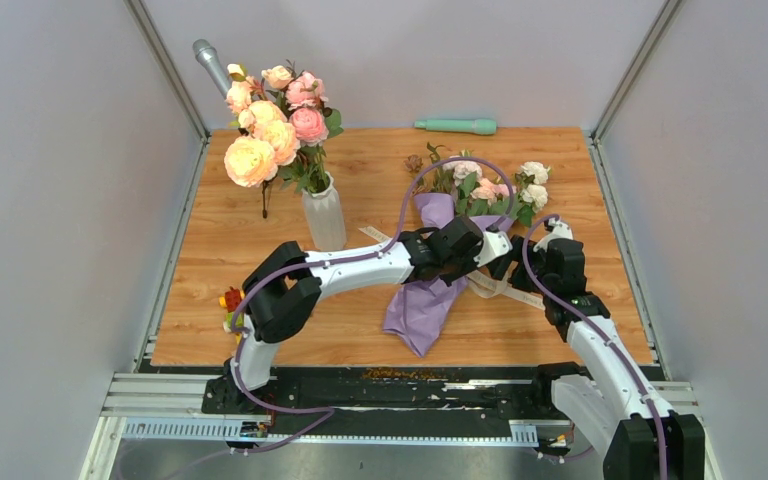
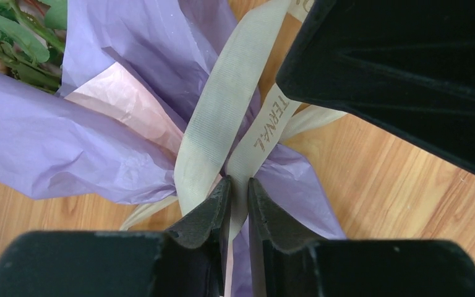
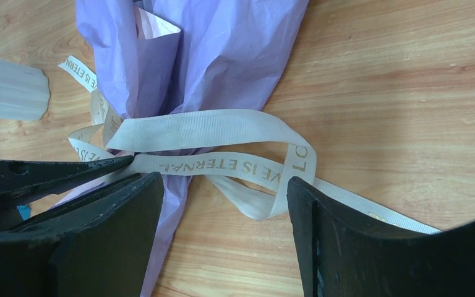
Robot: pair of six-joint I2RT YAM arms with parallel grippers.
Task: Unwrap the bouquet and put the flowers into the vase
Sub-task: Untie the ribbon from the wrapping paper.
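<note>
The bouquet (image 1: 428, 292) lies on the wooden table, its lilac paper (image 2: 49, 142) tied at the middle with a beige ribbon (image 3: 222, 166). Its small white and pale pink flowers (image 1: 495, 185) point toward the back. In the left wrist view my left gripper (image 2: 239, 189) is shut on one printed strand of the ribbon (image 2: 256, 136) just below the knot. My right gripper (image 3: 219, 207) hangs open right beside it, a ribbon loop lying between its fingertips, touching nothing. The ribbed white vase (image 1: 325, 215) stands to the left, apart from both grippers.
Large peach and pink blooms (image 1: 270, 125) fill the vase. A green cylinder (image 1: 455, 126) lies at the back edge and a grey tube (image 1: 210, 65) leans in the back left corner. A small red and yellow object (image 1: 230, 298) sits by the left arm.
</note>
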